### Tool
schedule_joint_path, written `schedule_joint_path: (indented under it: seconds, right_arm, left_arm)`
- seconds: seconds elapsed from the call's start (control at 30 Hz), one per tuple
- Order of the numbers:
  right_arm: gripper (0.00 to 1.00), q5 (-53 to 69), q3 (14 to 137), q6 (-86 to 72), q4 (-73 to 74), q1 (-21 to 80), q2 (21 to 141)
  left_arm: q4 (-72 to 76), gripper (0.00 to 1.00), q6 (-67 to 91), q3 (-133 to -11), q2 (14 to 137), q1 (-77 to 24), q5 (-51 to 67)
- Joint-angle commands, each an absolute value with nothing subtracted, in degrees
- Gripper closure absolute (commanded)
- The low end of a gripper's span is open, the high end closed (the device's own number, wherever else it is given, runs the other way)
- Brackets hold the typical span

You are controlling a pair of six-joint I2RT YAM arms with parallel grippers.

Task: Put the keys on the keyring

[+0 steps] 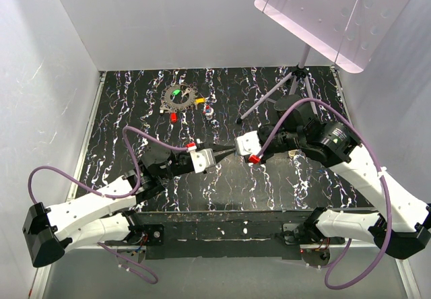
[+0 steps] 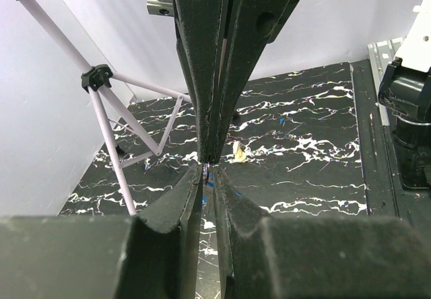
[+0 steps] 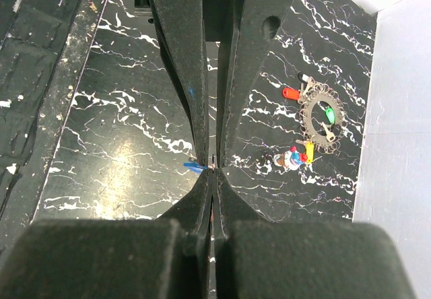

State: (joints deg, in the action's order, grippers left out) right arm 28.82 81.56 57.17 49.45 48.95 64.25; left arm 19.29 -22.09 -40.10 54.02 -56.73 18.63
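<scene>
My two grippers meet tip to tip above the middle of the table. The left gripper (image 1: 224,153) (image 2: 206,171) is closing on a small blue key (image 3: 194,167), whose blue cap sticks out sideways at the joint. The right gripper (image 1: 234,149) (image 3: 213,174) is shut on the same small piece from the opposite side; the thin metal between its pads is barely visible. The keyring (image 1: 180,97) (image 3: 322,114) lies flat at the back of the table, ringed with grey keys, with a green-capped key (image 3: 329,114) inside it. A red-capped key (image 1: 174,117) and a yellow-capped key (image 1: 199,101) lie beside it.
A small red-white-blue object (image 1: 209,110) (image 3: 292,158) lies next to the keyring. A small beige lump (image 2: 239,152) lies on the marbled black table. A music stand's tripod (image 1: 289,83) (image 2: 108,110) stands at the back right, its pink desk (image 1: 330,9) overhanging. White walls enclose the table.
</scene>
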Motion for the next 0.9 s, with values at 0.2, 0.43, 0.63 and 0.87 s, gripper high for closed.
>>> schedule_joint_path:
  seconds: [0.2,0.43,0.63,0.87]
  right_arm:
    - [0.99,29.4,82.0,56.1,47.6,49.7,64.9]
    - [0.79,28.7,82.3,52.5,45.9,49.8,64.5]
    - [0.2,30.7,82.9,44.7,40.6,48.5,62.9]
    - [0.18,36.9,82.5,32.5,26.2,45.2,62.8]
  left_arm:
    - [17.8,1.0,-22.9,-40.9,54.1,-56.5,18.3]
    - [21.7,1.0,-18.6,-38.9,51.5,-54.8,17.5]
    - [46.5,1.0,3.0,-28.3,45.4,-42.8,24.1]
    - [76.0,1.0,20.4,-24.8,48.3,-38.9,25.2]
